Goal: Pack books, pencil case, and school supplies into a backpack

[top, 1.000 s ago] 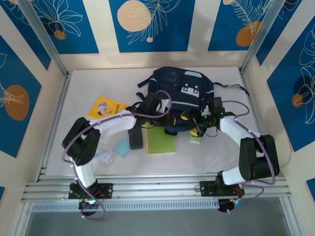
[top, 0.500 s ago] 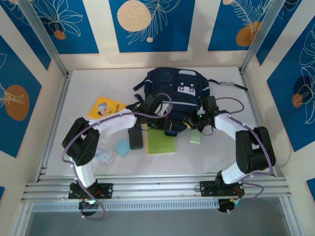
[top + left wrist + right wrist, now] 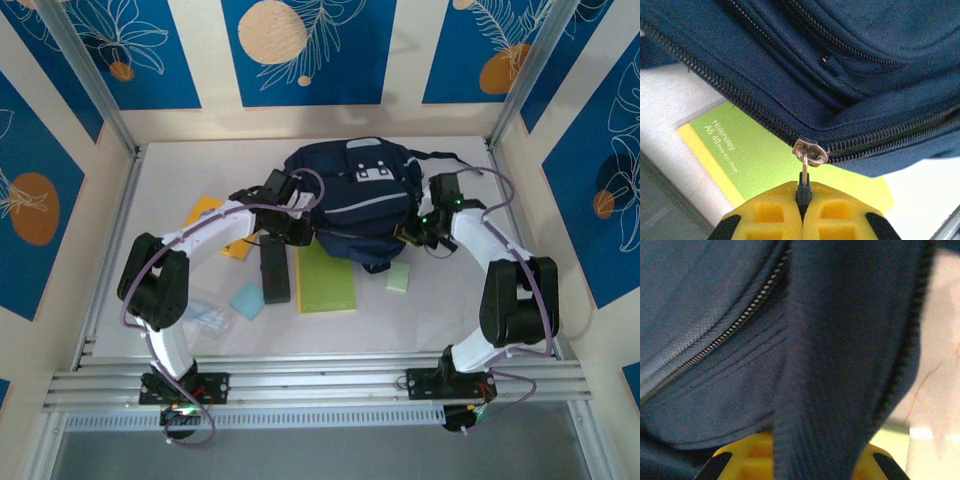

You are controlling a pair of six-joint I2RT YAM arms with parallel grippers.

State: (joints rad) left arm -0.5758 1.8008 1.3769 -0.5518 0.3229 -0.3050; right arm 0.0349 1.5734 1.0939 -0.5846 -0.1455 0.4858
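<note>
A large navy backpack (image 3: 350,195) with pale patches sat at the middle of a white table (image 3: 450,310), toward the far side, its near edge overlapping the far end of a lime-green book (image 3: 327,283). Both arms reached in to it from either side. The left gripper (image 3: 803,202) was at the bag's near left edge, and in the left wrist view its yellow fingers (image 3: 770,217) were clenched on a thin metal zip pull (image 3: 803,175) hanging from the slider (image 3: 810,150) of a zip along the bag's lower edge, with the green book showing beneath. The right gripper (image 3: 410,233) was at the bag's near right side; in the right wrist view it was clamped on a thick fold of the navy fabric (image 3: 830,390) that ran down between its yellow fingers. An orange book (image 3: 222,240) lay to the left of the bag, partly under the left arm. A slim black pencil case (image 3: 275,272) lay just left of the green book, lined up with it. A blue pad (image 3: 247,299) sat near the case's near left corner. A pale green pad (image 3: 399,278) lay to the right of the green book, near the right gripper. A clear piece (image 3: 205,315) lay left of the blue pad, near the left arm.
</note>
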